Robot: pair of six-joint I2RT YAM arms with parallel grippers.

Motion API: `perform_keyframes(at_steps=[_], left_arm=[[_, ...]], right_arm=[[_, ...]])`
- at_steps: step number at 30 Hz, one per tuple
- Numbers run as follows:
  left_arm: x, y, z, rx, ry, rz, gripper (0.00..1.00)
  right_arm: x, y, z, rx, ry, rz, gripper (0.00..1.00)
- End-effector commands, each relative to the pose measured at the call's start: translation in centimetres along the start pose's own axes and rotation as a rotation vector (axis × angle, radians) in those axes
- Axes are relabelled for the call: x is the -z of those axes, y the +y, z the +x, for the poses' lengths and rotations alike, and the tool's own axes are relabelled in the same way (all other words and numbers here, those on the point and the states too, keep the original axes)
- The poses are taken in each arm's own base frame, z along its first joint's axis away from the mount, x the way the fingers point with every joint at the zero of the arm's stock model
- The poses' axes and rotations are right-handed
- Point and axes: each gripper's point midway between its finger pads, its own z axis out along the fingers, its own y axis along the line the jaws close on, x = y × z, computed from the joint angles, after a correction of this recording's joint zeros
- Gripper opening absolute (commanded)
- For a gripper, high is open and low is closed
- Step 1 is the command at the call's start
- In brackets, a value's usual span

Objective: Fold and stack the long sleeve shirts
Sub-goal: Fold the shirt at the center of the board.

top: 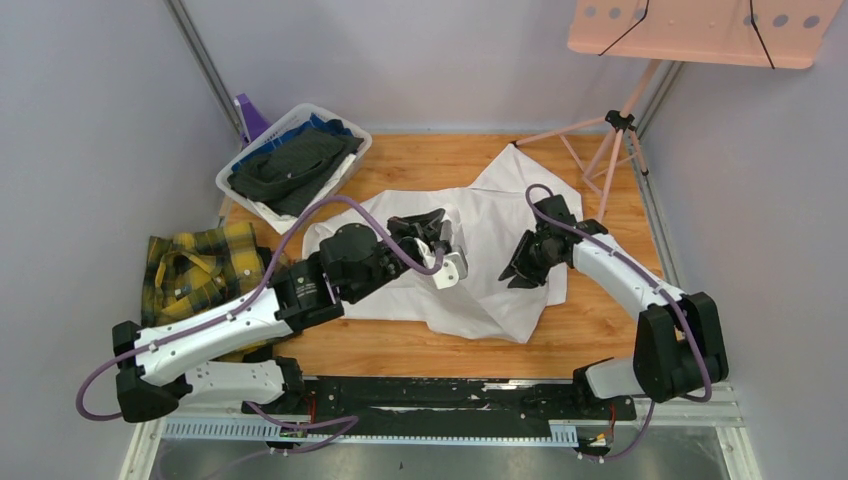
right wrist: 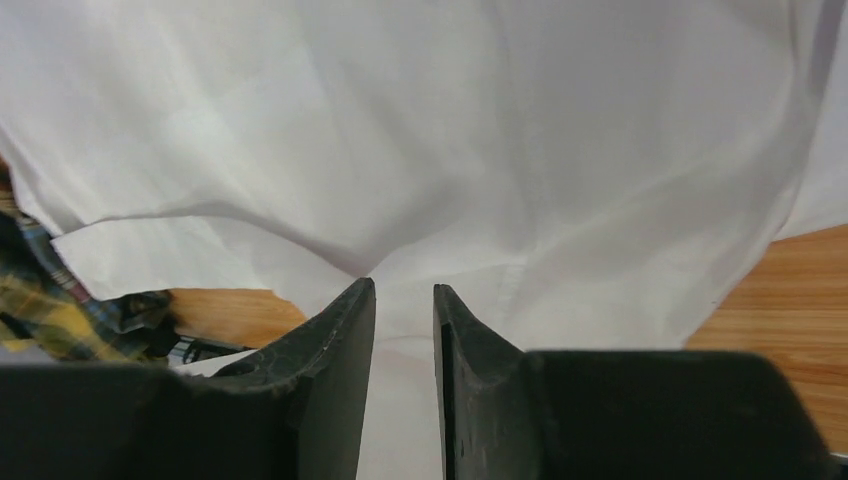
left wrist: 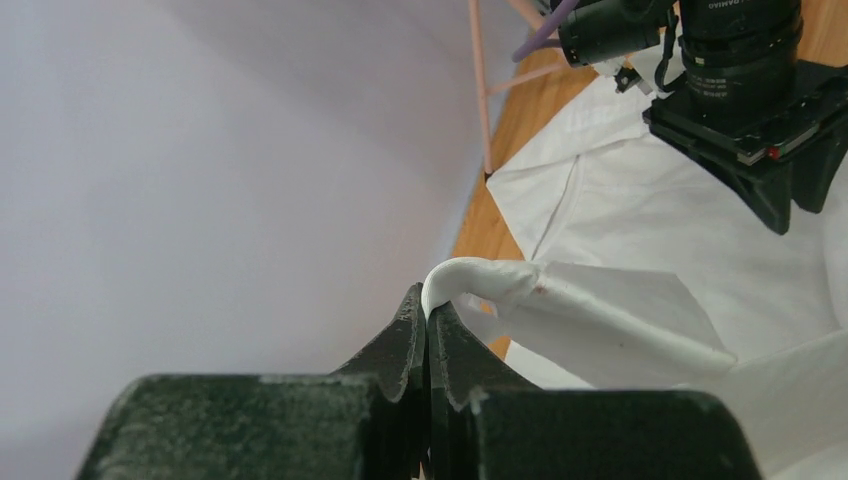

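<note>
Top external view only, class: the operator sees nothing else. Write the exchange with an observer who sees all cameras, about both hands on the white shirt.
Operator: Is the left hand gripping cloth?
Observer: Yes, the left wrist view shows it shut on a rolled edge of the white shirt.
Operator: And the right hand?
Observer: Its fingers stand apart over the shirt, nothing pinched between them.

A white basket [top: 245, 203] of dark clothes [top: 290, 165] sits at the table's [top: 400, 345] far-left corner — pink tripod [top: 612, 150] far right.
</note>
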Motion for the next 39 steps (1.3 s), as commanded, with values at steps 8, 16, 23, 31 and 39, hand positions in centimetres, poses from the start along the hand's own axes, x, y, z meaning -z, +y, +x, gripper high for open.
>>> perform_keyframes(at_steps=[8, 16, 23, 31, 39], left_arm=[[0.5, 6.1, -3.1, -0.003, 0.002, -0.059, 0.0], [1.0, 9.7, -2.4, -0.021, 0.035, -0.166, 0.0], [0.9, 10.0, -0.5, -0.047, 0.077, -0.189, 0.0], [1.0, 10.6, -0.6, -0.06, 0.073, -0.202, 0.0], [1.1, 10.7, -0.5, -0.079, 0.075, -0.201, 0.0]], right_arm=[[-1.5, -6.5, 0.9, 0.017, -0.046, 0.206, 0.14], [3.5, -7.1, -1.0, -0.07, -0.196, 0.151, 0.58], [6.2, -7.8, -2.1, -0.155, -0.278, 0.119, 0.66], [2.2, -8.8, -0.5, -0.23, -0.144, 0.133, 0.65], [0.8, -8.3, -1.0, -0.27, -0.128, 0.109, 0.26]])
